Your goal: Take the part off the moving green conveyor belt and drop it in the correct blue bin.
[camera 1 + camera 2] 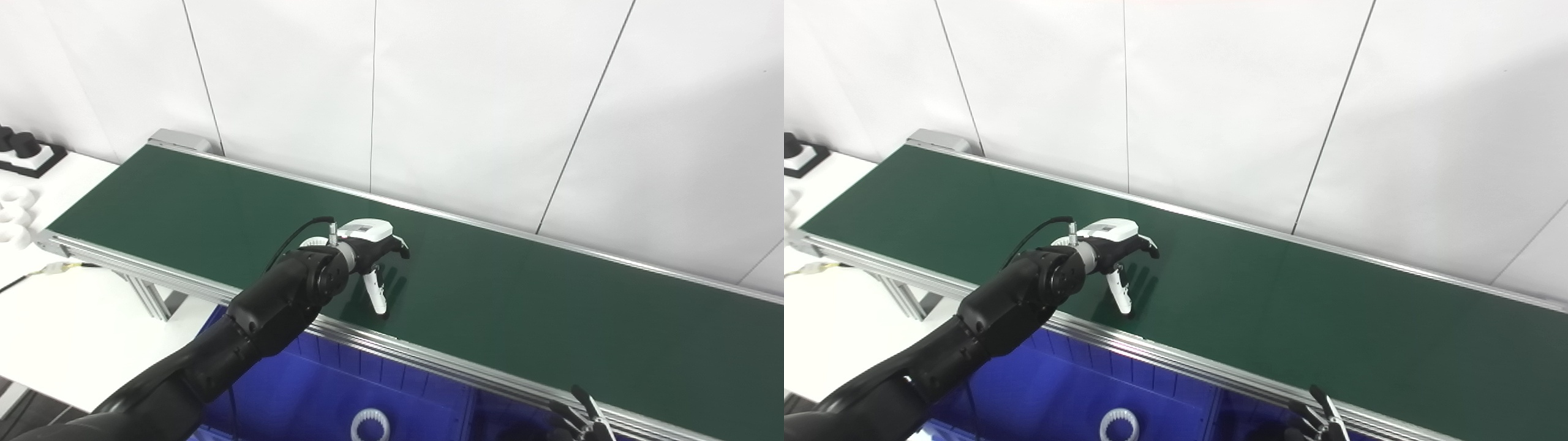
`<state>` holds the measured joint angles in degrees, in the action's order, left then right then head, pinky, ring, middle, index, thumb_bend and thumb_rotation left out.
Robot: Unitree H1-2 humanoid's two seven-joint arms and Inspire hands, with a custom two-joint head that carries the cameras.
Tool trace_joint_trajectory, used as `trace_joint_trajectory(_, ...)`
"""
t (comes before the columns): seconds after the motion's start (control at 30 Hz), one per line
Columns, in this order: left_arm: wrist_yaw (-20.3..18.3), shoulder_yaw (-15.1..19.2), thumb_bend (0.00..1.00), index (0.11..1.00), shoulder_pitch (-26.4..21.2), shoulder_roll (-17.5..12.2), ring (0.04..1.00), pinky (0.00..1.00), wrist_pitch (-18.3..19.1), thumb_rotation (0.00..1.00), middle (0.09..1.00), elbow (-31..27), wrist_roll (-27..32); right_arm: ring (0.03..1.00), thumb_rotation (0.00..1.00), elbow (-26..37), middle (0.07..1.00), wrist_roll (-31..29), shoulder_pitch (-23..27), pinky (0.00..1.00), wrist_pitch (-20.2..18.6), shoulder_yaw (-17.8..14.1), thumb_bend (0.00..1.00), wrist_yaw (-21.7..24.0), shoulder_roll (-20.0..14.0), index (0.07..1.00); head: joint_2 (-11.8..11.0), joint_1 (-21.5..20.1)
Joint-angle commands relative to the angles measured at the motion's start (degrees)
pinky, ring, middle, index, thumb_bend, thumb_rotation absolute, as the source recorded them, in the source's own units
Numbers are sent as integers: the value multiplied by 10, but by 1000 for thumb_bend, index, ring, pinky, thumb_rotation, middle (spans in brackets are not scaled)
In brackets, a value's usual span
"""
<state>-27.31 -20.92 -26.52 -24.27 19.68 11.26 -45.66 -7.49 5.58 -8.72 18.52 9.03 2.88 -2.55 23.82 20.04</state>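
Over the middle of the green belt (551,306) hangs the left hand (372,251), reached out from the near side with its fingers (375,293) pointing down toward the belt surface and spread apart. A sliver of white toothed edge (313,243) peeks out behind the wrist; it may be the part to be picked, but most of it is hidden and I cannot tell whether the hand touches it. No part sits between the fingers that I can see, so the pick looks not yet made. Apart from that sliver, the belt surface in view carries no other part.

Below the belt's near rail sits a blue bin (318,386), and one white toothed ring (370,425) lies on its floor, which suggests one part of that kind is already sorted. A divider to the right may mark a second bin, dark and mostly hidden. Still to do, as I judge it: close on a part, lift it clear of the rail, and drop it in the matching bin.

The right hand (582,416) shows only as a few fingertips at the bottom edge, apart from one another and holding nothing visible; it seems to wait.

On the white table (61,318) at far left stand some white ring parts (15,214) and dark parts (21,146) on a tray, cut off by the frame, so I cannot count them.
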Motion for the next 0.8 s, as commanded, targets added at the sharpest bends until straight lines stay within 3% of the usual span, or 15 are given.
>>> trace_joint_trajectory(0.0,16,6,855,836,-22,-11,896,909,-4,0,902,-12,1,734,614,16,776,-7,3,654,18,-3,365,0,5,907,0,0)
trace_joint_trajectory(0.77,20,6,856,828,-25,-15,885,916,-7,0,903,0,0,735,611,15,778,-6,4,651,13,-2,364,2,4,908,-2,-2)
